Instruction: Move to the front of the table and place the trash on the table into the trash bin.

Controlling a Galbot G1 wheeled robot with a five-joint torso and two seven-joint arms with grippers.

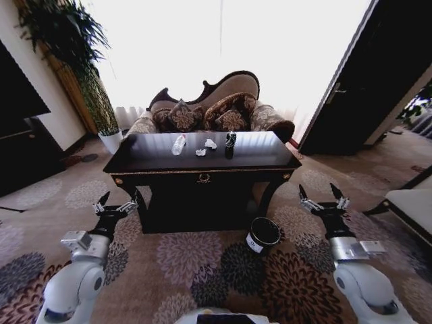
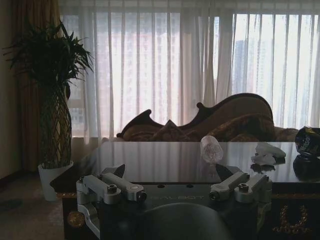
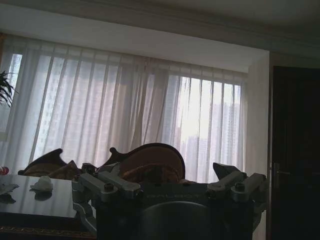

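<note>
Facing the dark table [image 1: 202, 162] square on in the head view, the robot holds both arms low and forward: the left end effector [image 1: 115, 203] hangs off the table's left front corner with its fingers spread, and the right end effector [image 1: 322, 198] off the right front corner, spread just the same, neither holding anything. On the glossy surface sit a clear plastic bottle [image 1: 178, 144], two white paper wads [image 1: 210, 143] and a dark crushed can [image 1: 231, 139], grouped near the middle. The black trash bin [image 1: 262, 235] stands on the patterned carpet [image 1: 202, 277] just before the table's right front leg. Over in the left wrist view, the bottle [image 2: 211, 149], two paper wads [image 2: 266, 153] and the can [image 2: 307, 141] line up on the tabletop beyond the open fingers [image 2: 107, 186]. In the right wrist view, two paper wads rest on the tabletop at the left, sofa [image 3: 150, 162] behind.
</note>
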